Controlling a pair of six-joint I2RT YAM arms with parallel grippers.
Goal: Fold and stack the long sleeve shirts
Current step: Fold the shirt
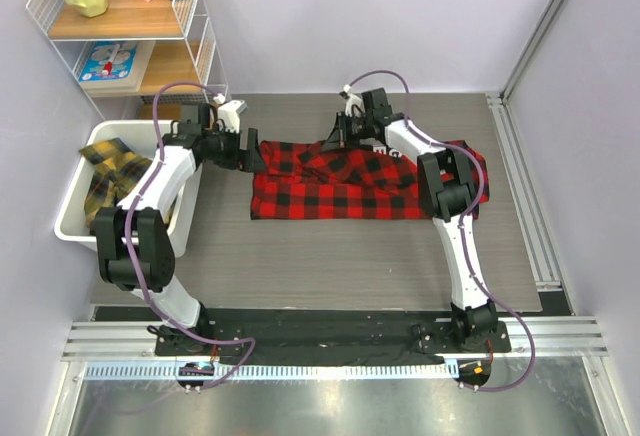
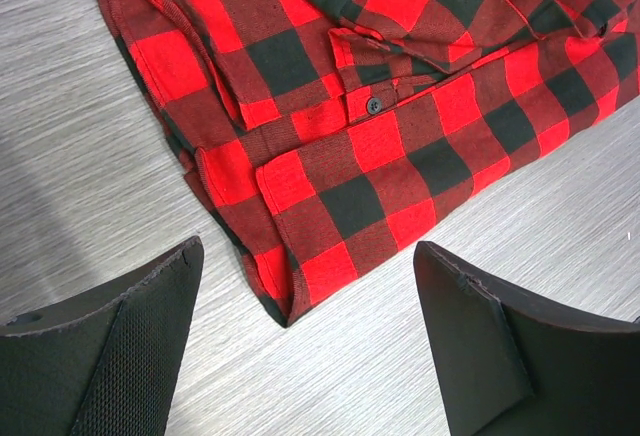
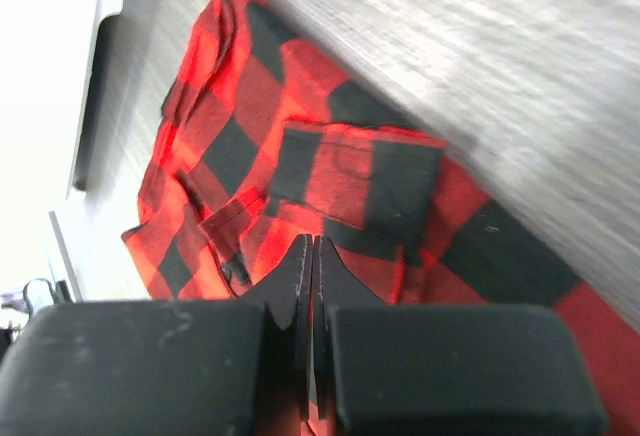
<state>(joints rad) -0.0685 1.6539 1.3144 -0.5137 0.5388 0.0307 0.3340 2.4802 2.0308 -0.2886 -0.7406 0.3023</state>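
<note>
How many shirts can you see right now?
2: a red shirt spread on the table, and a yellow shirt in the white bin at left. More could be hidden under it.

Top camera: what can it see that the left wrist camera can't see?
Only the top camera shows the white bin with a yellow-and-black shirt in it, and the wire shelf. Only the left wrist camera shows a small black button up close, with the left pincer open. Both show the red-and-black shirt lying on the grey table.
</note>
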